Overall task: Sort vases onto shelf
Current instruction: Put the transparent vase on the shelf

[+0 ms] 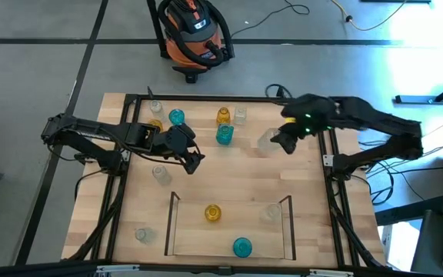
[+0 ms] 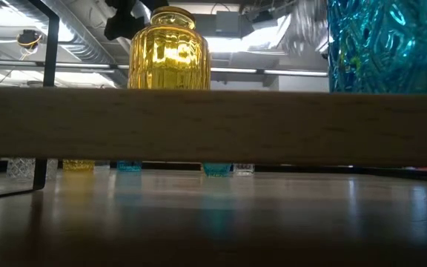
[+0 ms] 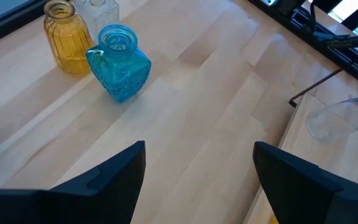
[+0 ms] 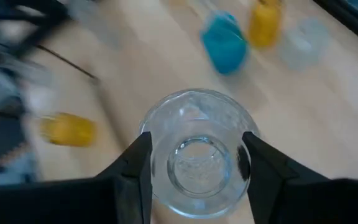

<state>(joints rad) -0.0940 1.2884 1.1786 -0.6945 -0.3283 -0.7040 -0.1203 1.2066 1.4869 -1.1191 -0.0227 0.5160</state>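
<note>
1. My right gripper (image 4: 194, 165) is clamped on a round clear glass vase (image 4: 196, 152), held above the table right of centre in the high view.
2. My left gripper (image 3: 197, 171) hangs wide apart, holding nothing, left of centre over bare wood.
3. Ahead of it sit a squarish teal vase (image 3: 120, 64) and an amber vase (image 3: 66, 36), just beside each other.
4. The shelf (image 1: 171, 223), bottom centre, carries an amber vase (image 1: 212, 212), a teal vase (image 1: 241, 246) and a clear vase (image 1: 271, 212).
</note>
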